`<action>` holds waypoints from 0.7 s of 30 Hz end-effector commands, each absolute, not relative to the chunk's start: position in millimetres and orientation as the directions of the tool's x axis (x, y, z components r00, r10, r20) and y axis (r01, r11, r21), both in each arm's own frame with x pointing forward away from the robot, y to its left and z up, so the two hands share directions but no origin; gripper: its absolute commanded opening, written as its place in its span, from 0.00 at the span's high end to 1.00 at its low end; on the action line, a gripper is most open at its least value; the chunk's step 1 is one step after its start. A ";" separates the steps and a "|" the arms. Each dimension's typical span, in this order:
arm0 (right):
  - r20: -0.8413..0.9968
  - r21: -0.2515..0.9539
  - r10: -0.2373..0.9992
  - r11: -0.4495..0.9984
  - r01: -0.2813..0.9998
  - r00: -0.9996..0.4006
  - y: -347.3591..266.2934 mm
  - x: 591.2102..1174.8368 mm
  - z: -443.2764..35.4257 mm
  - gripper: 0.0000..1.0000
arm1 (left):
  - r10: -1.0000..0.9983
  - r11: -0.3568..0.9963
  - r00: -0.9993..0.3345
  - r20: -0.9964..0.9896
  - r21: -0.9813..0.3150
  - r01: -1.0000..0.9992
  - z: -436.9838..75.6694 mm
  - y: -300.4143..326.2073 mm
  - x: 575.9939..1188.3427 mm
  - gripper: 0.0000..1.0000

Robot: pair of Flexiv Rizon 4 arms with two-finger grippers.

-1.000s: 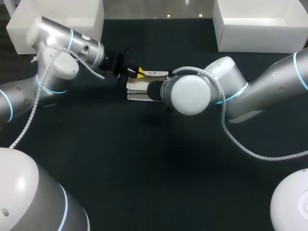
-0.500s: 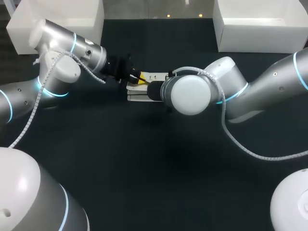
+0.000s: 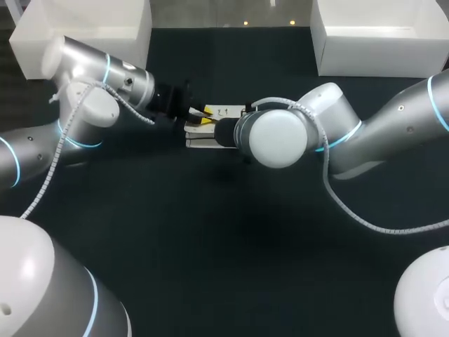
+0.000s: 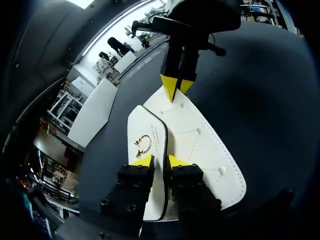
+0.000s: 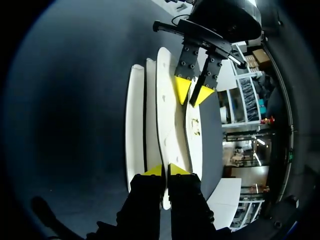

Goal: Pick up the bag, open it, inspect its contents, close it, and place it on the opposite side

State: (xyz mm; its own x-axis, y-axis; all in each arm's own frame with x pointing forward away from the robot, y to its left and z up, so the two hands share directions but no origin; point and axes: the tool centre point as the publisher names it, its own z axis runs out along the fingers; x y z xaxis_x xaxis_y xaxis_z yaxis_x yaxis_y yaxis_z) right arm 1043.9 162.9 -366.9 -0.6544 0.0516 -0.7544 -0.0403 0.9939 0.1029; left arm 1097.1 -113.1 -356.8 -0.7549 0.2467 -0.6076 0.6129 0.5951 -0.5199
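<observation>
Dark table [image 3: 224, 246], left gripper [image 4: 160, 161], right gripper [image 5: 165, 170] both pinching white bag [image 4: 200, 140]

Dark table [image 3: 231, 267], matte top.
Far left corner: white box [image 3: 91, 31]; far right corner: second white box [image 3: 379, 38].

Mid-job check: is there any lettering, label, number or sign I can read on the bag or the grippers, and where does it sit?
Nothing can be read in any view.
Bag, flap beside the gold clasp: what may be a faint line of tiny print, too small to read.
Bag top, head view: small dark marks, too blurred to read.
Left gripper and right gripper: no lettering shows.
</observation>
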 end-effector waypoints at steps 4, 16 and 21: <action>-0.758 0.105 0.054 0.994 -0.041 -0.650 163.5 1044.6 -369.3 1.00 | 0.232 0.596 -0.740 -0.632 -0.509 0.622 -351.5 -115.0 1097.8 1.00; -0.758 0.105 0.054 0.994 -0.041 -0.650 163.5 1044.6 -369.3 1.00 | 0.234 0.608 -0.737 -0.633 -0.496 0.619 -355.6 -105.5 1101.5 1.00; -0.758 0.105 0.054 0.994 -0.041 -0.650 163.5 1044.6 -369.3 1.00 | 0.215 0.607 -0.746 -0.630 -0.512 0.607 -356.8 -96.1 1104.7 1.00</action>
